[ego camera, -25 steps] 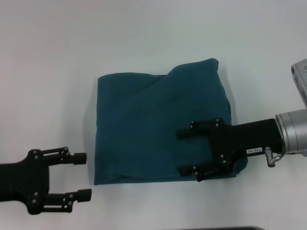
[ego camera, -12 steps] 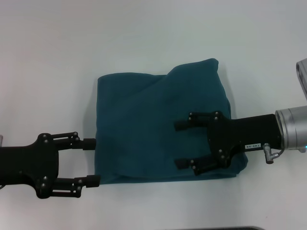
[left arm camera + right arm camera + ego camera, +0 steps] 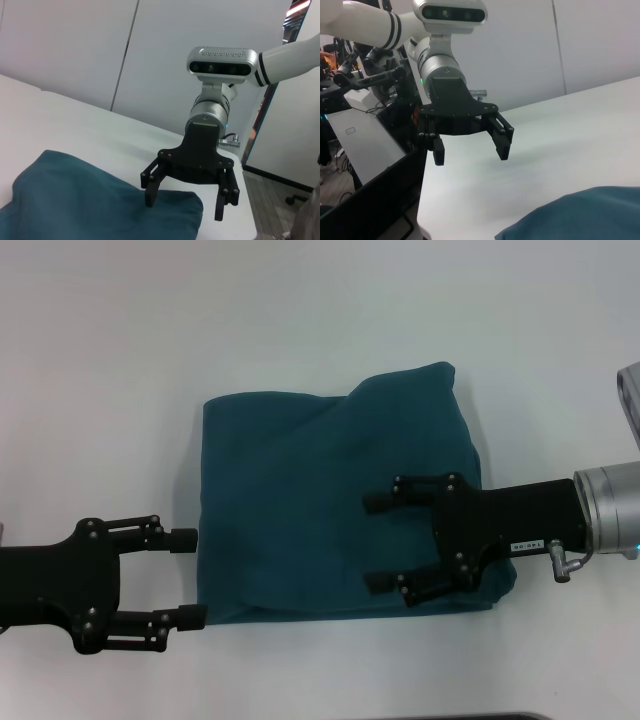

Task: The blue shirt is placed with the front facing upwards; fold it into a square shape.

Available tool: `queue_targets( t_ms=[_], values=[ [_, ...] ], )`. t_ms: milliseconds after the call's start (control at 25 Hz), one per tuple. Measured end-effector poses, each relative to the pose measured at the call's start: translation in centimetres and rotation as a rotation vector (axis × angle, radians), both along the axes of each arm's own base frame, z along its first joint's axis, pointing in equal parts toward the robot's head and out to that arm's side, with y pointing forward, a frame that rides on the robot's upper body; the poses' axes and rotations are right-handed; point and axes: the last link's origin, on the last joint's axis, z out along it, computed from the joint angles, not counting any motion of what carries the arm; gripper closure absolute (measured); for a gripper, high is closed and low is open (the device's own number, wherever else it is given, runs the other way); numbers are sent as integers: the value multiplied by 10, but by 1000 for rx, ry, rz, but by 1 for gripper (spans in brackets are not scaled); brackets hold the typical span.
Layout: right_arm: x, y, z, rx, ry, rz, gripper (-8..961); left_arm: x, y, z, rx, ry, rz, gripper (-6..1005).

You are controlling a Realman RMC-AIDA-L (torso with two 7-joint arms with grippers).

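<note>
**Folded shirt between two open grippers**

Table [image 3: 320, 320] is white and I see the work laid out on it from my head camera. On my left, the left gripper [image 3: 185, 578] hovers at the near-left edge of the cloth, its two fingers spread apart; the nearer fingertip is well above the hem, not touching it. In the middle lies the blue shirt [image 3: 290, 510], already folded into a rough square, with no lettering or collar showing. Its long axis runs a little more left-to-right than front-to-back, and the far right corner bulges up and away from me, so that edge is not straight. On my right, the right gripper [image 3: 377, 543] hovers over the near-right part of the fabric, pointing left, fingers wide apart and holding nothing. In the left wrist view that gripper [image 3: 182, 207] hangs just above the cloth [image 3: 75, 200].
</note>
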Motion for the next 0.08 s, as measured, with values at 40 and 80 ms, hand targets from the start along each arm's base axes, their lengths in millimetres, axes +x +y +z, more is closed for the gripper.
queue_targets(
  t_ms=[40, 80],
  values=[
    [0, 0, 0, 0, 0, 0, 8, 0, 0, 0, 0, -1, 0, 201],
    [0, 0, 0, 0, 0, 0, 8, 0, 0, 0, -1, -1, 1, 201]
  ],
)
